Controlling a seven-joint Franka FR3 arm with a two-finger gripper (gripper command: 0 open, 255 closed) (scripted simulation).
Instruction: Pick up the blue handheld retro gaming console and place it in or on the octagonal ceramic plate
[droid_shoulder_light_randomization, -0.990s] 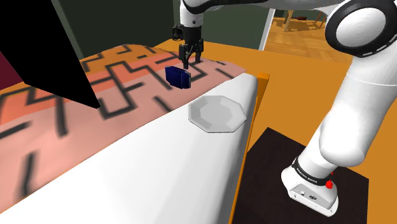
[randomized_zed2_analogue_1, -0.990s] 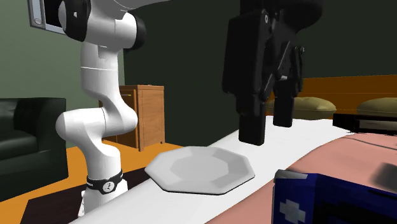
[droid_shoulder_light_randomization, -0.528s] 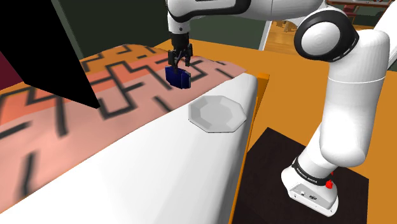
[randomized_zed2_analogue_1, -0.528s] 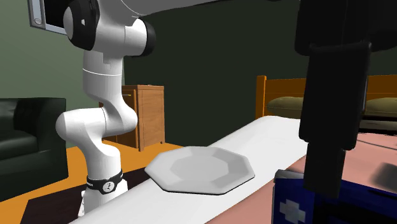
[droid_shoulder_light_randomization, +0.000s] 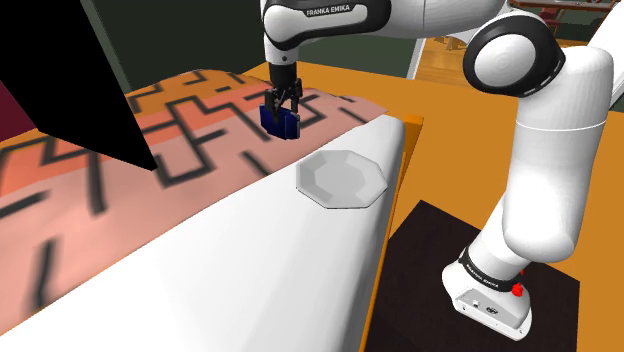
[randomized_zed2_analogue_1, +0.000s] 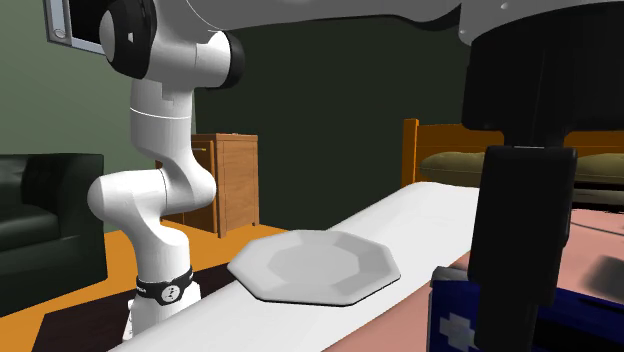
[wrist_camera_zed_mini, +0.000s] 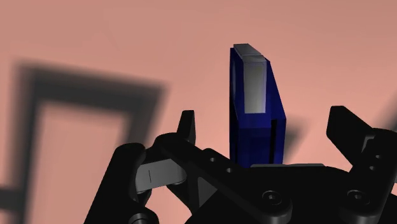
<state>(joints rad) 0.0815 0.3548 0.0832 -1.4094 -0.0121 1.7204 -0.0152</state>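
Between spread fingers (wrist_camera_zed_mini: 186, 127) of the gripper (wrist_camera_zed_mini: 262, 118), blue console (wrist_camera_zed_mini: 253, 89), untouched.

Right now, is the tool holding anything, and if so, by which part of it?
Nothing is held. The tool is open and straddles the blue console, with a gap showing on each side in the wrist view.

The gripper (droid_shoulder_light_randomization: 281, 106) dropped from above and right of the blue console (droid_shoulder_light_randomization: 280, 125) to straddle it, upper centre of the shoulder view. The arm's elbow (droid_shoulder_light_randomization: 520, 55) swung in at upper right. In the second exterior view the gripper slid from top centre to the right edge and sank, one finger (randomized_zed2_analogue_1: 520, 235) ending across the console.
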